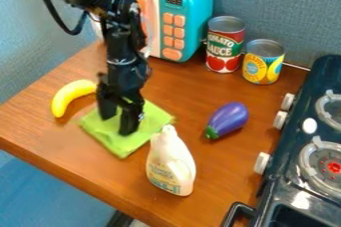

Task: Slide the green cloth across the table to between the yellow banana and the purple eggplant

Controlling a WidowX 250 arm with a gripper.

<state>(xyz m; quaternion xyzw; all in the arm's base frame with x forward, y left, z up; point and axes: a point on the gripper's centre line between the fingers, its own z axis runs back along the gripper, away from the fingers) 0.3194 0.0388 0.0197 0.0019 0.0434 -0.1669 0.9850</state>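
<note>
Blue-grey wall panel (279, 12) behind a brown wooden table (220, 169), with a dark toy stove (317, 69) alongside at the right edge. At the back edge, a teal-and-white toy microwave (193, 2) with orange buttons. From the upper left, a black robot arm (121, 61), slanting down to a claw (115, 126) over the green cloth (126, 144), spread nearly flat left of the table's middle, towards the front edge. Fingers apart, green visible between; apparently nothing pinched, though impossible to tell whether touching the fabric. Nearer the front edge, just beside a corner of the cloth, a white cleaner bottle (170, 166). Close to the back edge, right of the microwave, a tomato sauce can (226, 44) and a yellow-labelled can (263, 61). Towards the stove, a purple toy eggplant (228, 120); near the left edge, a yellow toy banana (71, 94).

Probably at the grasping step, or just short of it. Next, most likely: lower slightly if needed, close on a pinch of fabric, then lift or drag gently, clear of the bottle.
</note>
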